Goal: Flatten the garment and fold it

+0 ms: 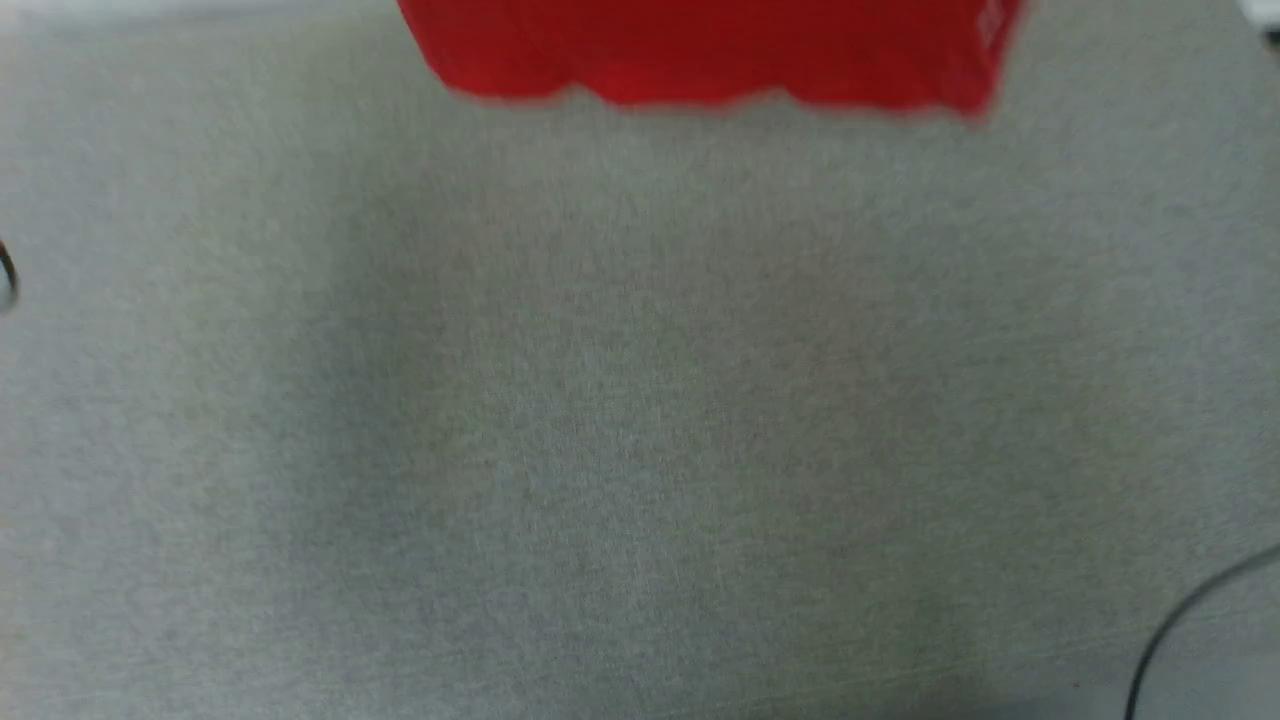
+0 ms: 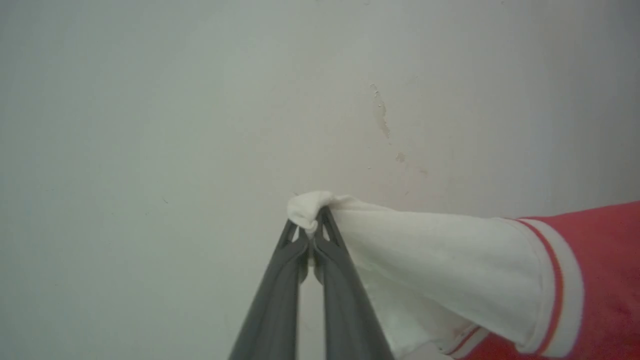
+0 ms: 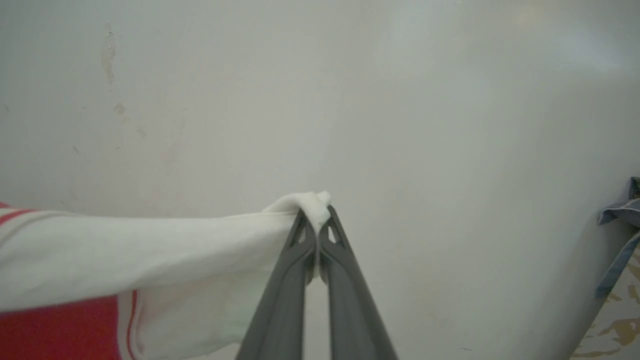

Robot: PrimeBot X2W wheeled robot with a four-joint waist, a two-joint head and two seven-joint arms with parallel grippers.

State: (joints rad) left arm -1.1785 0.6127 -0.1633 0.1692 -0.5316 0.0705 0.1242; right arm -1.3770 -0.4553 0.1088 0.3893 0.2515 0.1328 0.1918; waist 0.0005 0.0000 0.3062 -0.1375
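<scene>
The garment is held up in the air. Its red lower hem [image 1: 720, 55] hangs at the top of the head view, above the grey cloth table. In the left wrist view my left gripper [image 2: 314, 220] is shut on the tip of a white sleeve [image 2: 430, 255], and the striped seam and red body [image 2: 605, 270] stretch off to the right. In the right wrist view my right gripper [image 3: 316, 212] is shut on the tip of the other white sleeve [image 3: 150, 255], which stretches left toward the red body [image 3: 55, 330].
A grey fabric-covered table [image 1: 620, 420] spreads below the hanging hem. A dark cable [image 1: 1175, 630] curves in at the lower right corner. A pale wall [image 2: 200, 100] stands behind both grippers. A grey-blue cloth [image 3: 622, 225] hangs at the right edge of the right wrist view.
</scene>
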